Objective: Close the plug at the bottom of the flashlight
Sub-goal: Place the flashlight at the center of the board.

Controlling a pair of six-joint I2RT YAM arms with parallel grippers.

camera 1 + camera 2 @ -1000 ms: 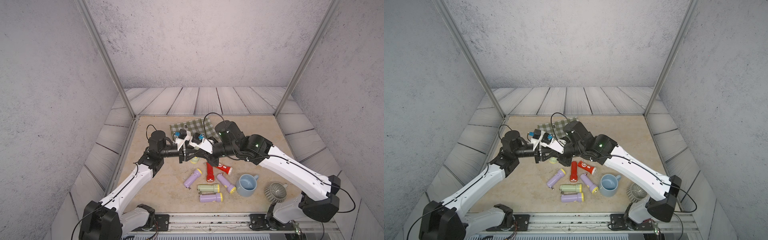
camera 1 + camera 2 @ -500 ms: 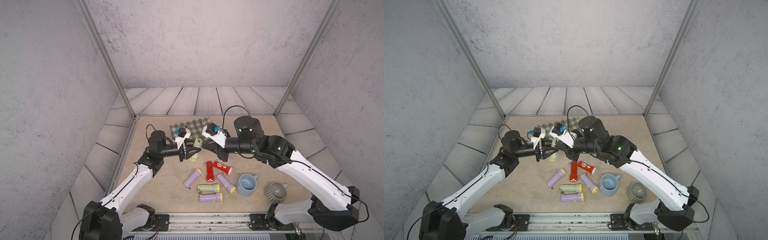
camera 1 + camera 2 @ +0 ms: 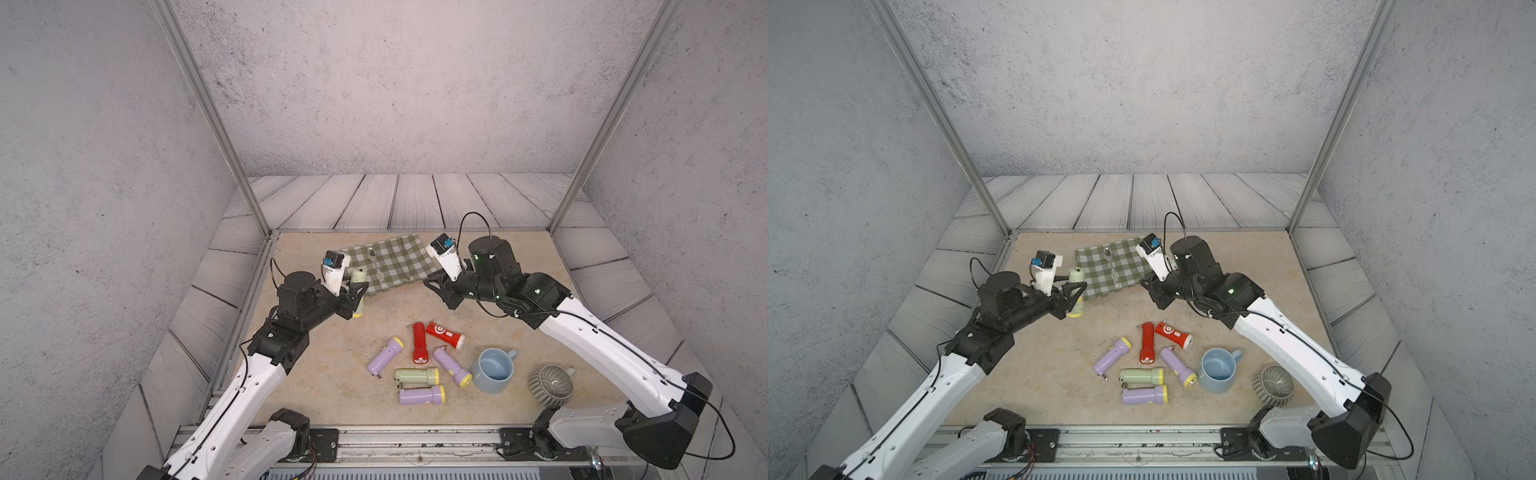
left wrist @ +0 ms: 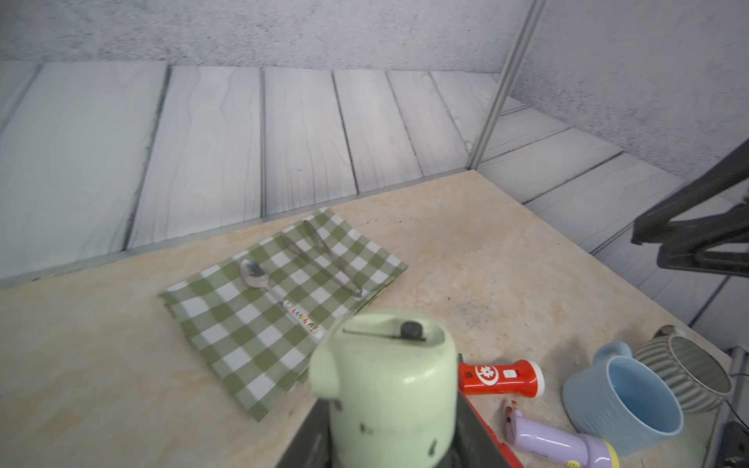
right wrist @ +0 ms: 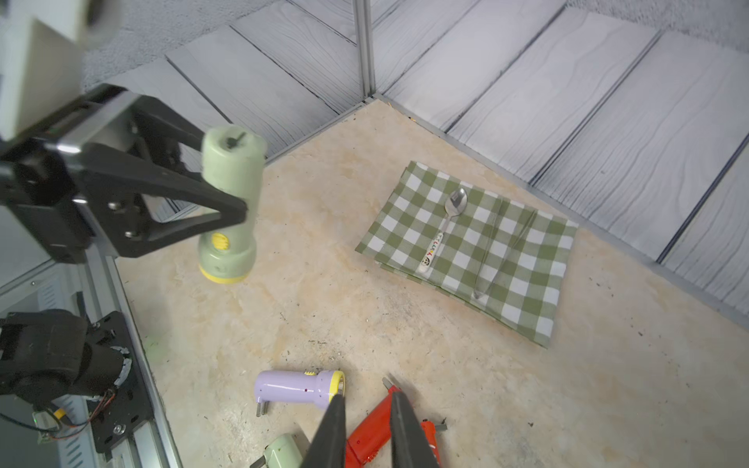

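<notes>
- Your left gripper (image 3: 358, 296) is clamped on the pale green flashlight (image 4: 389, 389), pinching its body from both sides.
- You hold that flashlight upright, yellow lens end down and butt end up. It is just beside the corner of the checked cloth (image 3: 392, 262) nearest the left arm.
- Its lens rim hangs clear above the table (image 3: 324, 374).
- On the butt end you can see a dark slot and a small black knob (image 4: 411, 330).
- Your right gripper (image 5: 367, 425) hangs well apart from it, jaws slightly parted with nothing between them.
- Six other flashlights (image 3: 422, 395) lie on the table beside the blue mug (image 3: 492, 370).
</notes>
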